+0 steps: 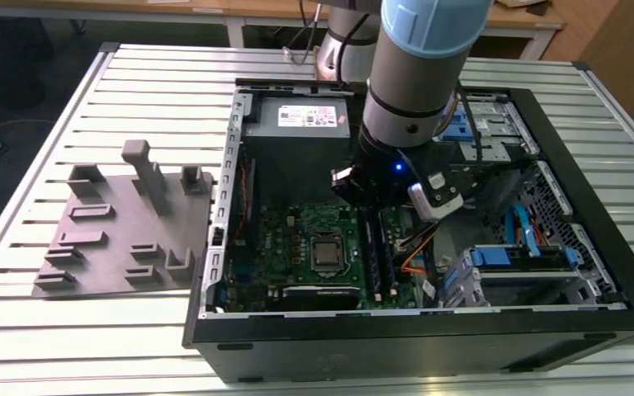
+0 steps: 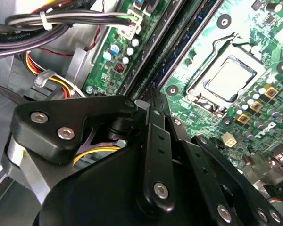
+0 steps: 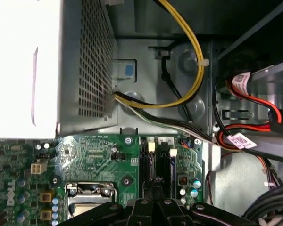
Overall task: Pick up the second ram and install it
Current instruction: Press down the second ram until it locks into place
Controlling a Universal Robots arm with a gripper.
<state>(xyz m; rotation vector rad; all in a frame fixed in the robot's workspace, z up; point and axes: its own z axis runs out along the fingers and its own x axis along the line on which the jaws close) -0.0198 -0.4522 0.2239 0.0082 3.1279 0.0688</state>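
The arm reaches down into the open computer case (image 1: 428,330), which lies on its side on the slatted table (image 1: 96,330), side panel off so the green motherboard (image 1: 295,239) faces up for work from above. The case fills the middle of the table and runs to its near edge.

The claw (image 2: 153,101) stands directly over the memory slots (image 3: 155,162), which run along the motherboard edge between the processor socket (image 2: 228,80) and the drive bays (image 1: 515,256). In the second wrist view its black linkage closes to a narrow tip sitting on the line of the slots; the fingers appear drawn together, but what lies between them is masked by the linkage, so I cannot tell whether they pinch anything.

The second ram (image 1: 378,256) appears, in the exterior view, as a dark strip standing on edge in the slot bank just below the claw. Judgement: it is at or in its slot, with the claw aligned along the slot so that any force goes straight down into the connector. Whether the stick is fully seated and its end latches closed cannot be made out.

The grey fixture block (image 1: 119,239) with upright posts lies near the table edge at the exterior view's left, right beside the case; no stick is visible on it.

Cable bundles (image 3: 188,70) lie close beside the claw's working space.
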